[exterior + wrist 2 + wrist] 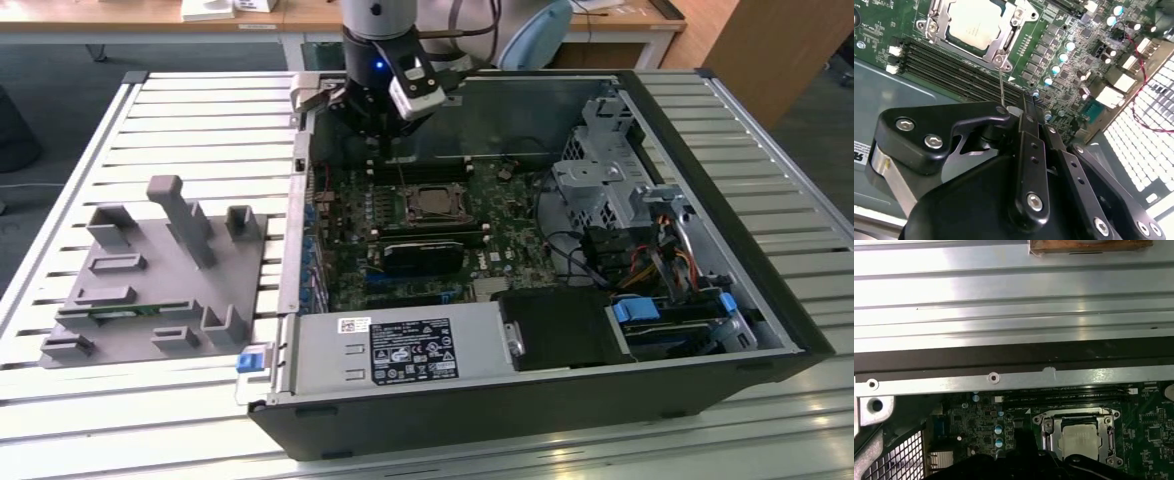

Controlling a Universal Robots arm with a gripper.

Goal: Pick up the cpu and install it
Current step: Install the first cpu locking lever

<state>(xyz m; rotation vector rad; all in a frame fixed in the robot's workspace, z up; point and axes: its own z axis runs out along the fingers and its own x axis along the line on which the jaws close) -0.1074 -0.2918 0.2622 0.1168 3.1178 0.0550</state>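
cpu (974,26) seated in the motherboard socket (1004,52), inside its metal frame | gripper (387,150) above the memory slots (954,67) beside the socket, holding nothing | finger opening: closed

An open computer case (747,330) lies on its side on a slatted metal desk (200,110). Inside, the cpu (430,203) sits in its socket near the middle of the green motherboard (354,250). The end effector (384,152) hangs above the board's far edge, just beyond the cpu. A grey parts holder (160,280) rests on the desk at the exterior view's left, apart from the case.
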